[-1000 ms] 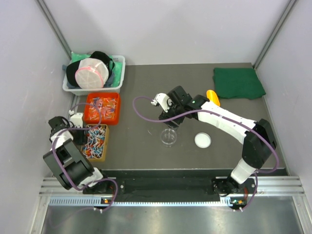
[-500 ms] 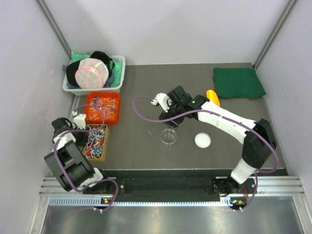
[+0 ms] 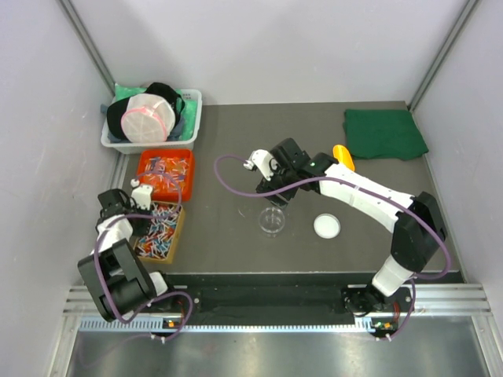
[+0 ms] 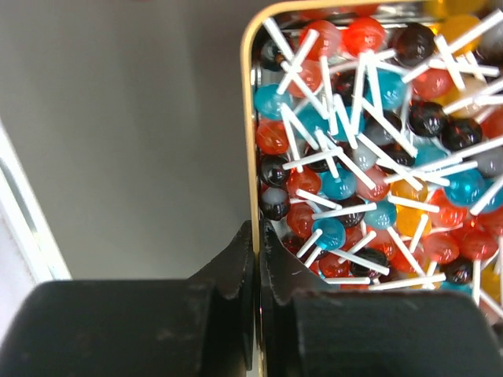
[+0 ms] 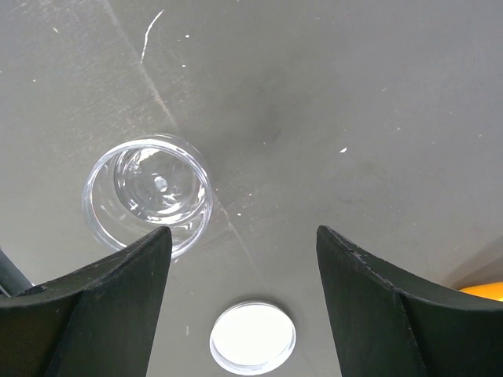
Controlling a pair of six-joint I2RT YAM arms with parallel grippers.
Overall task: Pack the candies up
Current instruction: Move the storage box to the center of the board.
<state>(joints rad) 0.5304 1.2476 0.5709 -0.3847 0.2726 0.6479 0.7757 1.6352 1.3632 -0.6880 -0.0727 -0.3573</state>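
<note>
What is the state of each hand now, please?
Left hand: closed on the rim of the lollipop tray.
Right hand: open, holding nothing.

No readable txt, labels, brands or nos. in any view; the candies [image 4: 369,35] show no legible print either

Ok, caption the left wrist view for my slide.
Left gripper pinches the rim of the tan tray heaped with red, blue and dark stick candies.
</note>
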